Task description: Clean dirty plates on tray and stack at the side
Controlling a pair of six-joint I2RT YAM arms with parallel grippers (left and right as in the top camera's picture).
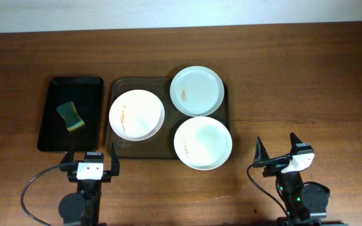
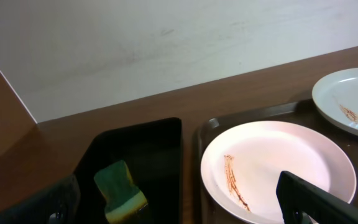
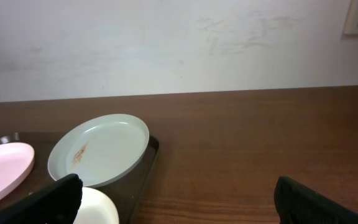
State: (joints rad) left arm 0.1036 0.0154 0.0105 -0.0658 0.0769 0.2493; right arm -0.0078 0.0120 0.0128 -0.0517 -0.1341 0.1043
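Plates (image 1: 137, 114): three, smeared, all on the tray (image 1: 131, 148).
Left tool (image 1: 92, 159): wide open, empty, by the tray's near edge.
Right tool (image 1: 276, 149): wide open, empty.
Sponge (image 1: 71, 117): in black tray (image 1: 90, 88).

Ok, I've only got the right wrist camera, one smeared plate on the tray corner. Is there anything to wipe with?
Observer: Yes, a green and yellow sponge lies in the black tray, left of the brown tray.
Operator: Which arm is nearer it?
Observer: The left gripper, open and empty, just in front of that black tray.
Operator: How many are dirty in all?
Observer: Three, all on the brown tray: left plate, far plate and near plate each show an orange-brown smear.
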